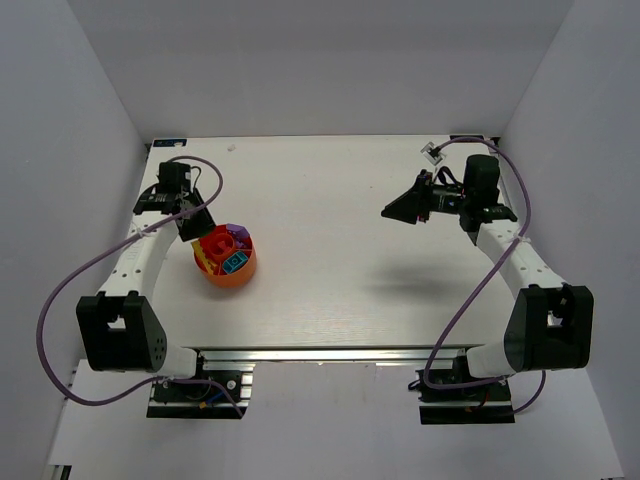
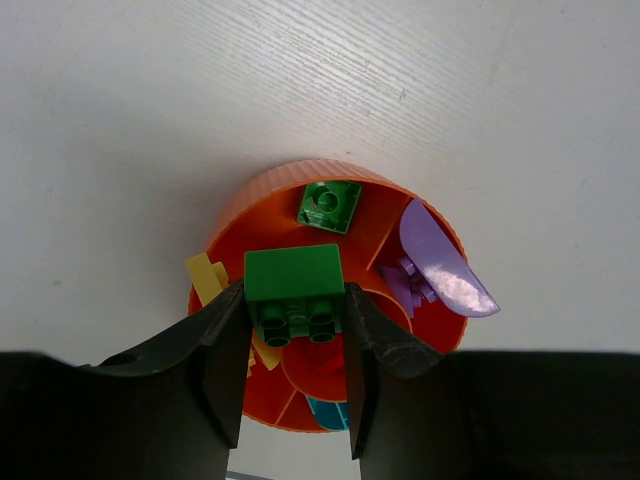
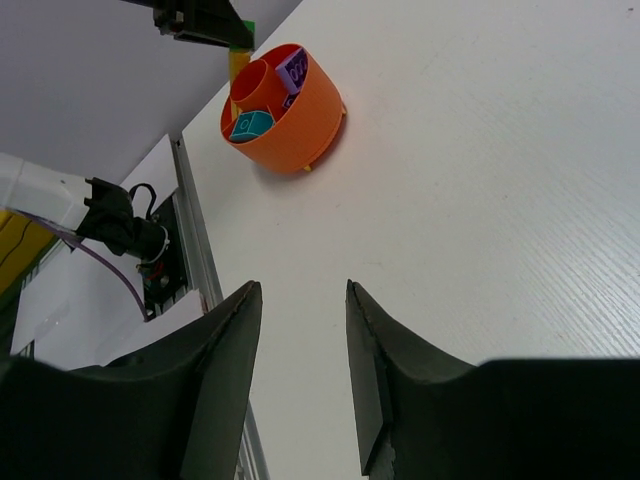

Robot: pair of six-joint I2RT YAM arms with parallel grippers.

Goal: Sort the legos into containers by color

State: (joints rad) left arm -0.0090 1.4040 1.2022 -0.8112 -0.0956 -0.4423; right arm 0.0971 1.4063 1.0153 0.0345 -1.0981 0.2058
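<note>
An orange round container [image 1: 226, 268] with inner dividers stands at the left of the table. It holds several legos: a green one [image 2: 328, 206], purple ones [image 2: 440, 268], yellow ones [image 2: 204, 275] and a teal one [image 2: 325, 410]. My left gripper [image 2: 295, 300] hangs just above the bowl's [image 2: 290, 180] rim, shut on a green lego [image 2: 293, 272] with its studs facing the camera. In the top view this gripper [image 1: 197, 222] sits at the bowl's far left edge. My right gripper [image 3: 302, 290] is open and empty, raised over the right of the table [image 1: 398, 210], far from the bowl [image 3: 295, 115].
White walls close in the table on three sides. A metal rail [image 1: 320, 353] runs along the near edge between the arm bases. A small camera is mounted on the right arm. Purple cables loop beside each arm.
</note>
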